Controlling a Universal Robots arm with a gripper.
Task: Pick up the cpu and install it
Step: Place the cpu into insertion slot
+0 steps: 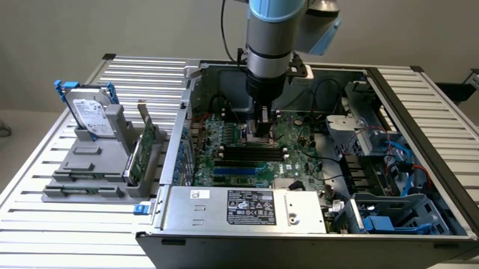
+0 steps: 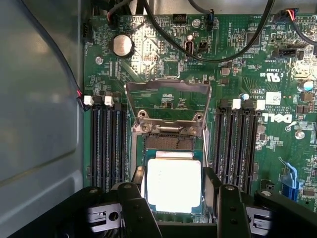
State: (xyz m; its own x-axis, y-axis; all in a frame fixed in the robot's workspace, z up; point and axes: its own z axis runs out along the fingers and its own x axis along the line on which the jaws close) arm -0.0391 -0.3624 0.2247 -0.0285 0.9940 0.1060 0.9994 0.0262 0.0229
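The claw (image 2: pixel 174 179) pinches the cpu (image 2: pixel 173 188) by two opposite edges, with a black finger (image 2: pixel 134 206) pressed in on each side. The chip lies flat, its shiny metal top facing up toward the wrist camera. It is square, so it has no long axis, and its edges run in line with those of the socket (image 2: pixel 168 144). It hangs over the socket's nearer part, and the dark contact grid shows just beyond its far edge. I cannot tell whether it touches the socket. The socket's metal frame (image 2: pixel 168 99) is tipped up and open on the far side, and banks of black memory slots (image 2: pixel 106 144) flank the socket on both sides. A round coin battery (image 2: pixel 122 45) sits farther off on the green board (image 2: pixel 247 74). The exterior view gives the wider setting: the arm (image 1: pixel 270 39) reaches straight down into the open computer case (image 1: pixel 419 129), with the claw (image 1: pixel 263 133) low over the middle of the board (image 1: pixel 299 162). A silver power box (image 1: pixel 247 207) fills the case's near edge. Outside the case, on the exterior view's left, a grey holder (image 1: pixel 90 168) on the slatted table (image 1: pixel 45 224) carries a hard drive (image 1: pixel 93 117) and an upright green card (image 1: pixel 142 148).
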